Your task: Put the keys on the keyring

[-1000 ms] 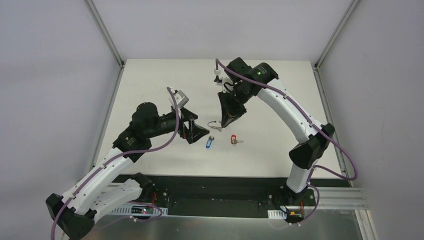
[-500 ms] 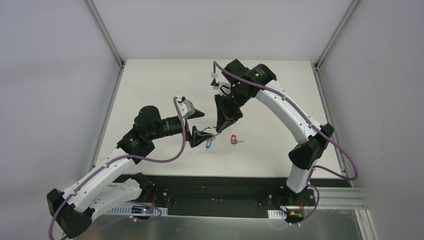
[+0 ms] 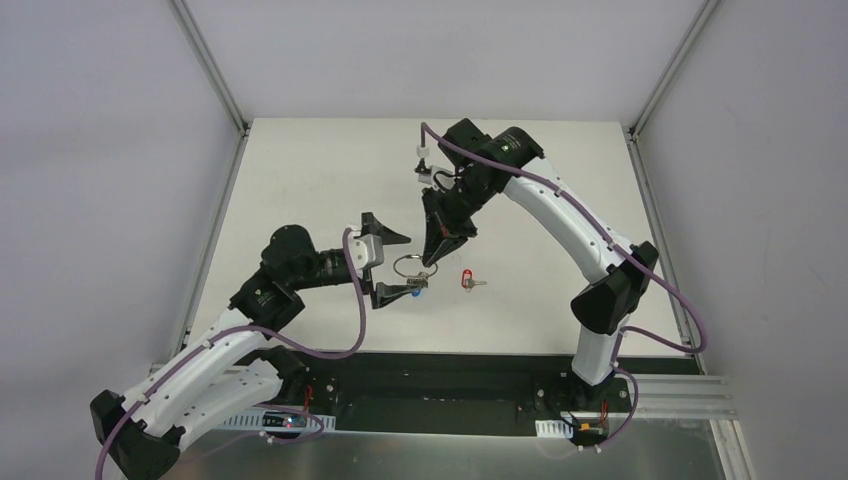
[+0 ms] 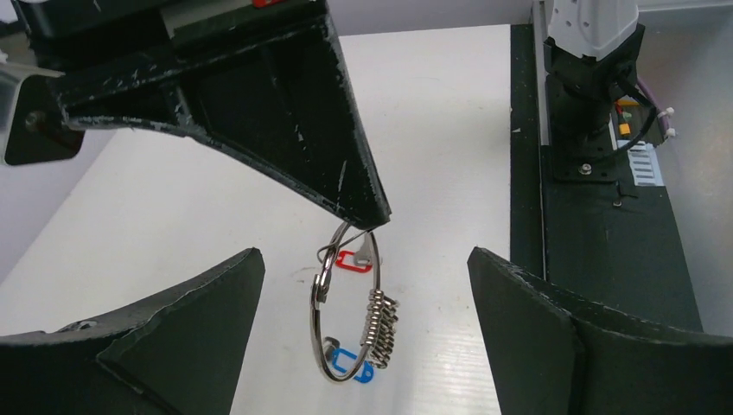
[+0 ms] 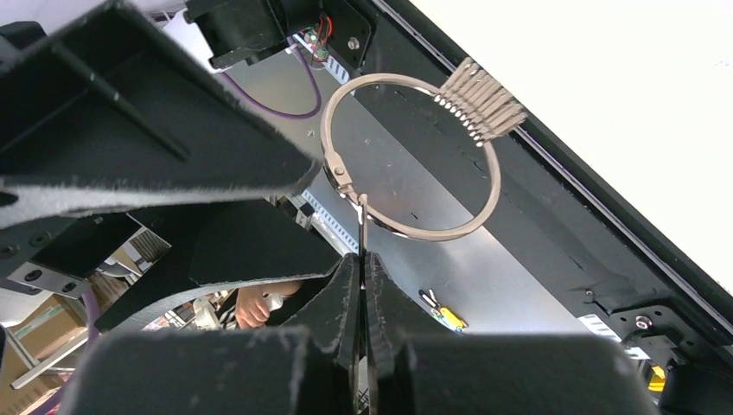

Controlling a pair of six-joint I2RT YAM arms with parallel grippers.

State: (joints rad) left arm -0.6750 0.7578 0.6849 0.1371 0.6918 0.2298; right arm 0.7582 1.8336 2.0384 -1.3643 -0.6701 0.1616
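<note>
Aloft hangs a thin, glossy, circular keyring (image 4: 381, 328).

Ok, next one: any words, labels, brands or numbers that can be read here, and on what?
No text can be read in any view.
Right wrist view, white sticker at lower right: too small to read.
Left wrist view, white strip by the arm base: blurred, no legible print.
The blue key head, red key head and keyring: no markings visible.
</note>
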